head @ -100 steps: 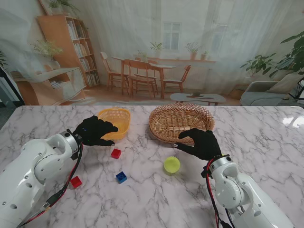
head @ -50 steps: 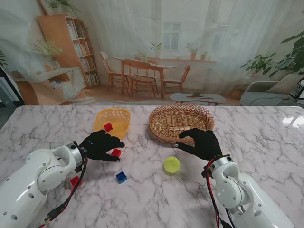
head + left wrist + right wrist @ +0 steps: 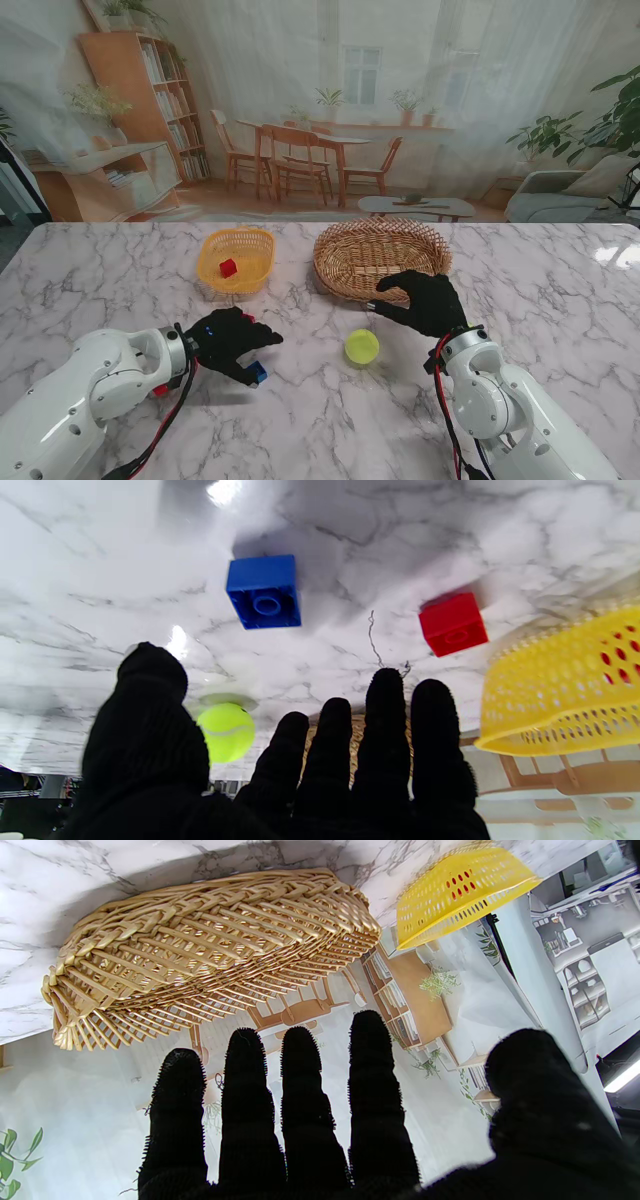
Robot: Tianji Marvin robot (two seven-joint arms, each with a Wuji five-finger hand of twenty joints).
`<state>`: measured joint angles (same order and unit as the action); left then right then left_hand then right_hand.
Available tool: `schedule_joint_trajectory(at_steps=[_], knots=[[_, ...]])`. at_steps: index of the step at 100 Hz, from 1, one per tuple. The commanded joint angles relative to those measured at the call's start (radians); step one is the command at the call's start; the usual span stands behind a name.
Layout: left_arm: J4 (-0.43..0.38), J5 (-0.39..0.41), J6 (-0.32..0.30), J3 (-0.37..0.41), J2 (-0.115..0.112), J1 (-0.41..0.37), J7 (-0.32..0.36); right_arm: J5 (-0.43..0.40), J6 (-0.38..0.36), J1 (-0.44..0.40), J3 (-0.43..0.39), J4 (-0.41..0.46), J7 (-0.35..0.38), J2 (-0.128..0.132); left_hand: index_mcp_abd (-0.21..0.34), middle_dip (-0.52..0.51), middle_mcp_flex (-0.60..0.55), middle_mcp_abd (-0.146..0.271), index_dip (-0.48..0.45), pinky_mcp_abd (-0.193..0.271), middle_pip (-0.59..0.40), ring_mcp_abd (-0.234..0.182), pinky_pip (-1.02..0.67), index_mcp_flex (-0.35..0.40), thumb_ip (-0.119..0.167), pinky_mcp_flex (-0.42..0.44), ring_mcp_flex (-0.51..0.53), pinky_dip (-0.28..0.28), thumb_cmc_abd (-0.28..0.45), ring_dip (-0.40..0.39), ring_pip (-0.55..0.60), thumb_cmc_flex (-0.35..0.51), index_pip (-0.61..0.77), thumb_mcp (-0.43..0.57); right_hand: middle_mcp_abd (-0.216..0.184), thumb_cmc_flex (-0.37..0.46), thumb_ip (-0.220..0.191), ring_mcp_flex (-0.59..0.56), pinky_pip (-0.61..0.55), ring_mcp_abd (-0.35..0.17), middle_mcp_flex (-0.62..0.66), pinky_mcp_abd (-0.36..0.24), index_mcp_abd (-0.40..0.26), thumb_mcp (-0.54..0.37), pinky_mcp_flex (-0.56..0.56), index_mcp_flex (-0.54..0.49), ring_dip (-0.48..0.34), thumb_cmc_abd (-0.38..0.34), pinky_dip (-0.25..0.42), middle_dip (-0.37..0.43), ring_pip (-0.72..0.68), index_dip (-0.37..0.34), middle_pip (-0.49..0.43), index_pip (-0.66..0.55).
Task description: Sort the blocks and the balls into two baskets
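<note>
The left hand (image 3: 232, 343) hovered over the blue block (image 3: 259, 374), fingers (image 3: 385, 730) spread, holding nothing. A red block (image 3: 453, 624) lay beside it; another (image 3: 228, 267) sat in the yellow basket (image 3: 258, 246). The right hand (image 3: 425, 301), fingers apart and empty, hung at the wicker basket's (image 3: 352, 262) near rim. The green ball (image 3: 362, 346) rested between the hands.

Glossy marble table (image 3: 560, 290), woven wicker basket (image 3: 380, 256).

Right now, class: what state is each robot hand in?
Left hand: open, holding nothing, over the blue block.
Right hand: open, holding nothing.
</note>
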<state>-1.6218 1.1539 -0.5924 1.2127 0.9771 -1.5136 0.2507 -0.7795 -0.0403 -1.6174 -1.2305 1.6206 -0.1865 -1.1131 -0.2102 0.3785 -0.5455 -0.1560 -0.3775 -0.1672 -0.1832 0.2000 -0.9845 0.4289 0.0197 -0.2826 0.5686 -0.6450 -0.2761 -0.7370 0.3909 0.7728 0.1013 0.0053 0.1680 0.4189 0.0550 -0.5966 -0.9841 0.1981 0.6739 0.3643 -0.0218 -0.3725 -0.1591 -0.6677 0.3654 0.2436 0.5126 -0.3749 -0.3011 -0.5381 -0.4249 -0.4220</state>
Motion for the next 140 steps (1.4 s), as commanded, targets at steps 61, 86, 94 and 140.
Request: schedule_joint_trajectory(at_steps=[61, 86, 94, 140], knots=[[0.072, 0.021, 0.031, -0.071, -0.005, 0.020, 0.005, -0.001, 0.011, 0.002, 0.007, -0.005, 0.003, -0.001, -0.101, 0.166, -0.021, -0.011, -0.134, 0.023, -0.189, -0.003, -0.020, 0.021, -0.021, -0.054, 0.060, 0.017, -0.067, -0.070, 0.089, -0.012, 0.099, 0.016, -0.001, 0.030, -0.026, 0.003, 0.008, -0.003, -0.004, 0.015, 0.010, 0.014, 0.015, -0.017, -0.008, -0.045, -0.009, -0.005, 0.039, 0.012, -0.010, -0.008], [0.082, 0.036, 0.036, -0.073, -0.006, 0.018, -0.006, 0.000, 0.015, 0.011, 0.016, -0.011, 0.012, 0.000, -0.086, 0.174, -0.021, 0.000, -0.142, 0.036, -0.205, -0.019, -0.030, 0.019, -0.011, -0.073, 0.069, 0.021, -0.108, -0.078, 0.101, 0.064, 0.103, 0.055, -0.002, 0.030, -0.026, 0.003, 0.008, -0.003, -0.005, 0.016, 0.009, 0.014, 0.014, -0.017, -0.008, -0.045, -0.009, -0.005, 0.039, 0.012, -0.010, -0.008], [0.087, 0.043, 0.038, -0.077, -0.007, 0.021, -0.010, -0.001, 0.015, 0.012, 0.016, -0.012, 0.011, 0.000, -0.081, 0.176, -0.017, 0.001, -0.143, 0.044, -0.208, -0.024, -0.030, 0.014, -0.004, -0.079, 0.069, 0.024, -0.120, -0.079, 0.102, 0.093, 0.103, 0.074, -0.002, 0.030, -0.026, 0.004, 0.007, -0.003, -0.004, 0.016, 0.010, 0.014, 0.014, -0.017, -0.008, -0.045, -0.009, -0.005, 0.039, 0.012, -0.010, -0.008], [0.087, 0.005, 0.027, -0.075, -0.012, 0.027, 0.060, -0.001, 0.020, 0.015, 0.021, -0.013, 0.013, 0.000, -0.030, 0.150, 0.059, -0.002, -0.118, 0.078, -0.173, -0.040, -0.021, -0.061, 0.176, -0.088, 0.047, 0.042, -0.080, -0.068, 0.073, 0.159, 0.082, 0.329, -0.002, 0.030, -0.026, 0.004, 0.008, -0.002, -0.005, 0.016, 0.009, 0.014, 0.015, -0.015, -0.008, -0.044, -0.009, -0.005, 0.040, 0.013, -0.010, -0.008]])
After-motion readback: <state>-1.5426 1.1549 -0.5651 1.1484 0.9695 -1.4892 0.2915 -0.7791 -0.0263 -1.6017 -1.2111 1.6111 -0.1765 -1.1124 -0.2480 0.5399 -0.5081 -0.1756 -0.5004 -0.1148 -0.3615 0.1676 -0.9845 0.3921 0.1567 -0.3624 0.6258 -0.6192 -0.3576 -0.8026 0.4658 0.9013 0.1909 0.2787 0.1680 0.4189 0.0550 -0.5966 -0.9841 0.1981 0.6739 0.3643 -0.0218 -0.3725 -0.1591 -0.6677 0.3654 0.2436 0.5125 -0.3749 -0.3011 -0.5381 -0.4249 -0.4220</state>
